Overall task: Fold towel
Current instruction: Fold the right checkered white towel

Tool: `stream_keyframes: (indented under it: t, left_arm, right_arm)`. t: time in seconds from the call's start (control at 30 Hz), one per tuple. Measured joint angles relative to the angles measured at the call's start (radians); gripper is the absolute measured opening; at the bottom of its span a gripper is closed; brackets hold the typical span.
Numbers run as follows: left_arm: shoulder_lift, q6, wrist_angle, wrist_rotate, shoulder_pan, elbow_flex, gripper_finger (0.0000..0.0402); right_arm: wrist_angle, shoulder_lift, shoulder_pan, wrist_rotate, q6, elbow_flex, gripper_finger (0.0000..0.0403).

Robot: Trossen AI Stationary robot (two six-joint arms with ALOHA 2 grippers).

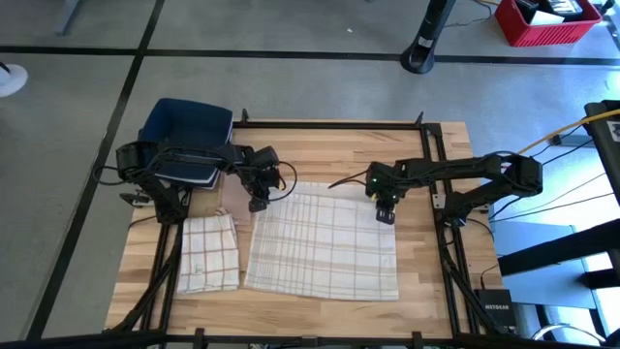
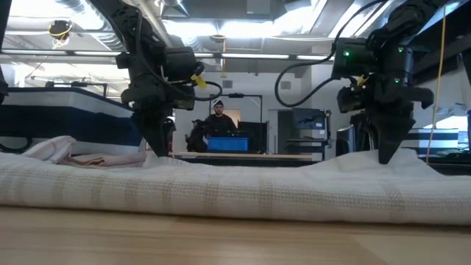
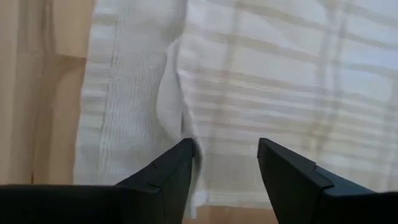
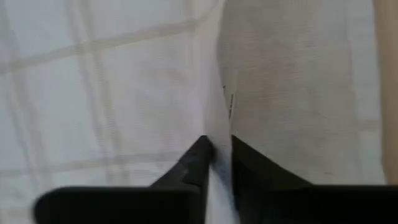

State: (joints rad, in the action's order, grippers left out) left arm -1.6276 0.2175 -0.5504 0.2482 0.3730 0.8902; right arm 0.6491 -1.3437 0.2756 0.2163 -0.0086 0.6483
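A white towel with faint brown checks (image 1: 325, 247) lies folded over on the wooden table. It fills the foreground of the low view (image 2: 235, 188). My left gripper (image 1: 259, 204) stands over the towel's far left corner, pointing down with its fingers open (image 3: 227, 162). My right gripper (image 1: 386, 215) is at the towel's far right corner, shut on a raised ridge of cloth (image 4: 217, 152). In the low view both grippers reach down to the towel's far edge, the left gripper (image 2: 157, 149) and the right gripper (image 2: 388, 156). My left gripper comes from above with its fingers apart. One fingertip (image 3: 183, 155) meets a small raised wrinkle (image 3: 177, 106) near the towel's far left corner, and flat cloth lies between the fingers. My right gripper pinches a narrow upright ridge of cloth (image 4: 219, 118) between its two fingers, near the towel's far right corner. It comes from above, pointing down. The rest of the towel lies on the table.
A second checked towel, folded (image 1: 208, 254), lies to the left of the first one and shows in the low view too (image 2: 81, 153). A dark blue object (image 1: 189, 141) sits at the table's far left corner. A person (image 2: 218, 118) is in the room behind.
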Motion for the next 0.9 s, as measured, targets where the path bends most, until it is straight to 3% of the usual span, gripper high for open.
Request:
stream_keyframes:
  t: [0.13,0.27,0.53,0.67,0.9]
  left_arm:
    - [0.0,0.026,0.012,-0.057,-0.008,0.0,0.0141]
    - [-0.006,0.029,0.008,-0.128,-0.006,0.0,0.0104]
    - [-0.028,0.045,0.007,-0.117,-0.018,0.0,0.0056]
    - [-0.029,0.071,0.011,-0.087,-0.024,0.002,0.001]
    - [0.096,-0.051,-0.107,-0.129,-0.081,0.046,0.0003]
  right_arm:
    - [-0.002,0.0,0.0,-0.054,-0.002,0.0,0.0009]
    - [-0.009,0.0,0.0,-0.06,-0.001,0.0,0.0024]
    - [-0.012,0.0,0.0,-0.063,-0.001,0.0,0.0007]
    - [-0.01,0.0,0.0,-0.056,-0.02,0.004,0.0006]
    - [0.134,0.118,-0.065,-0.063,0.05,0.094,0.0003]
